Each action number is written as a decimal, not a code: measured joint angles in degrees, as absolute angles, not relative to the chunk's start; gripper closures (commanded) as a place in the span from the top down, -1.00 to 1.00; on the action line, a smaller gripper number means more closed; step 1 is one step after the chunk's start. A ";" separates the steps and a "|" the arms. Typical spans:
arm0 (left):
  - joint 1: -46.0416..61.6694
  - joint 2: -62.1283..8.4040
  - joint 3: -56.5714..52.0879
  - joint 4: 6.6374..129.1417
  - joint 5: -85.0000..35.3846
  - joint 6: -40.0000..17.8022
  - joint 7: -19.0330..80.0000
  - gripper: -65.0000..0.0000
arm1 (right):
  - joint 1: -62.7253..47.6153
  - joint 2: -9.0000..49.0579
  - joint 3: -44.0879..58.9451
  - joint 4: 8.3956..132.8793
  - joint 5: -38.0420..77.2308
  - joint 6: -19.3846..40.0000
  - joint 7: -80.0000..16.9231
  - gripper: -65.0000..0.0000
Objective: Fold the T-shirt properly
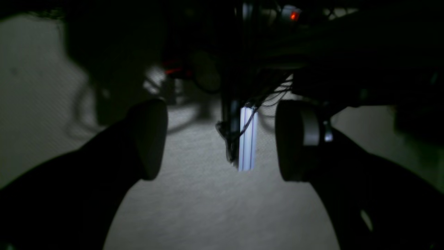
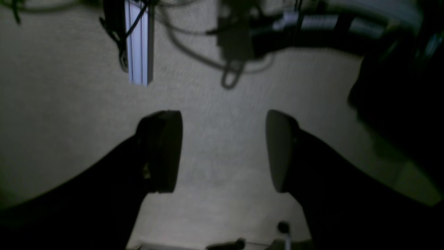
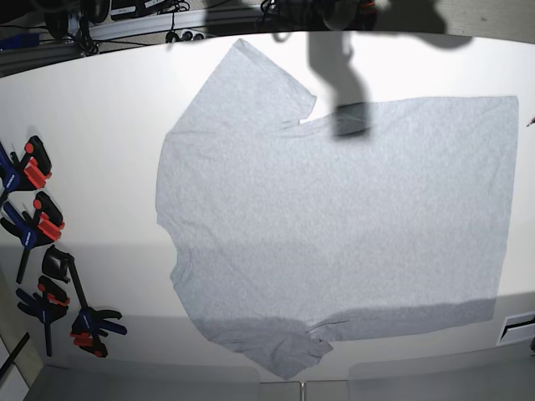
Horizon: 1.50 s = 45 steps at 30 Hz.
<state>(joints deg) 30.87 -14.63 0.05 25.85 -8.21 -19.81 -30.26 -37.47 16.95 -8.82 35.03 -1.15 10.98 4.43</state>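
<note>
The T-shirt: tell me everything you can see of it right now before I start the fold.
The T-shirt is light heather-grey, looks like soft cotton knit, and lies spread flat and unfolded on the white table, plain side up. Its collar end points to the base view's left, hem to the right; one short sleeve reaches the far edge, the other the near edge. No lettering shows. Shadows cross it. Nothing rests on it, neither gripper touches it.

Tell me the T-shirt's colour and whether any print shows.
Light heather grey T-shirt, plain, no print showing; clearest in the base view.
</note>
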 measured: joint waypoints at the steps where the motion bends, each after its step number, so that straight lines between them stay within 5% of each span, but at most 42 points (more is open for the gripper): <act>1: 32.60 -14.92 -0.01 27.57 -10.61 -19.90 -30.48 0.36 | -39.55 17.52 -8.78 37.45 -0.21 11.77 4.47 0.10; 13: 59.22 -14.52 -15.84 59.77 -20.78 -25.63 -30.00 0.35 | -67.53 20.16 -2.96 80.47 9.85 14.17 -3.68 0.09; 19: 68.58 -14.96 -21.61 77.08 -20.84 -25.74 -29.23 0.35 | -71.05 20.49 2.94 100.25 15.03 19.92 -20.47 0.09; 24: 72.97 -15.11 -24.60 89.58 -20.97 -25.89 -24.58 0.36 | -71.46 22.11 5.45 111.85 15.11 21.45 -22.76 0.10; 31: 73.73 -14.92 -28.01 102.89 -40.75 -25.71 11.57 0.36 | -71.29 24.16 5.89 121.03 14.72 21.47 -24.14 0.09; 39: 73.19 -15.09 -32.53 118.96 -43.99 -25.69 22.35 0.36 | -65.63 24.16 5.82 126.13 14.72 21.52 -28.03 0.09; 45: 62.13 -15.59 -32.60 128.90 -44.93 -26.13 32.32 0.36 | -53.45 26.20 4.36 128.92 14.59 26.61 -34.72 0.09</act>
<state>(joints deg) 62.13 -15.59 -32.60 128.90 -44.93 -26.13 32.32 -53.45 26.20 4.36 128.92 14.59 26.61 -34.72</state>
